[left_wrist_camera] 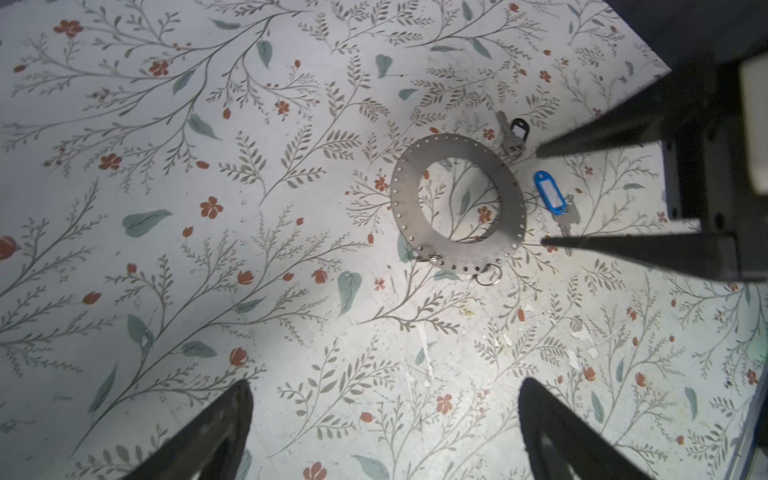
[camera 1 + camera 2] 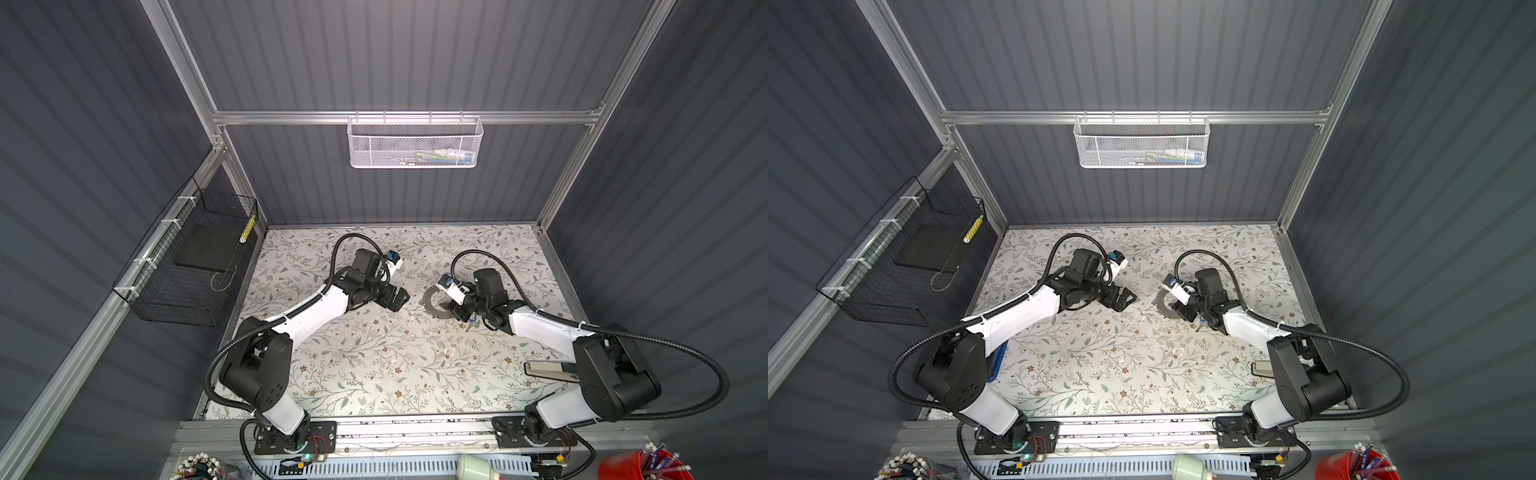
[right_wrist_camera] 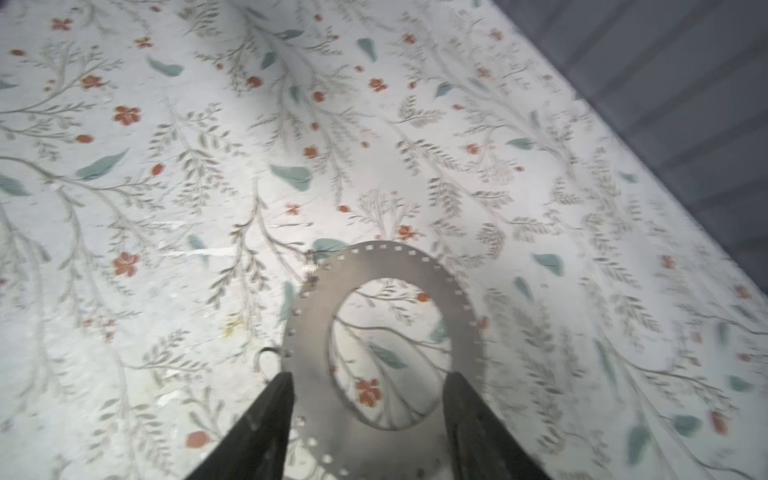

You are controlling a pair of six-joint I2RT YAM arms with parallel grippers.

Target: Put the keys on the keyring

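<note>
The keyring (image 1: pixel 457 162), a flat grey band with small holes and two little wire loops on its rim, lies on the floral table (image 1: pixel 208 291); it shows in both top views (image 2: pixel 432 305) (image 2: pixel 1162 306). Beside it lie the keys: a black oval fob (image 1: pixel 519 129) with a silvery key, and a silvery key with a blue white-labelled tag (image 1: pixel 549 193). My right gripper (image 1: pixel 542 196) hovers open over the ring, holding nothing; its wrist view is blurred, with the keyring (image 3: pixel 415 266) ahead of the gripper (image 3: pixel 370 376). My left gripper (image 1: pixel 386 384) (image 2: pixel 401 297) is open and empty, short of the ring.
A white mesh basket (image 2: pixel 413 141) hangs on the back wall and a black wire basket (image 2: pixel 187 266) on the left wall. A flat grey object (image 2: pixel 544 370) lies by the right arm's base. Small white flecks (image 1: pixel 577 357) dot the table.
</note>
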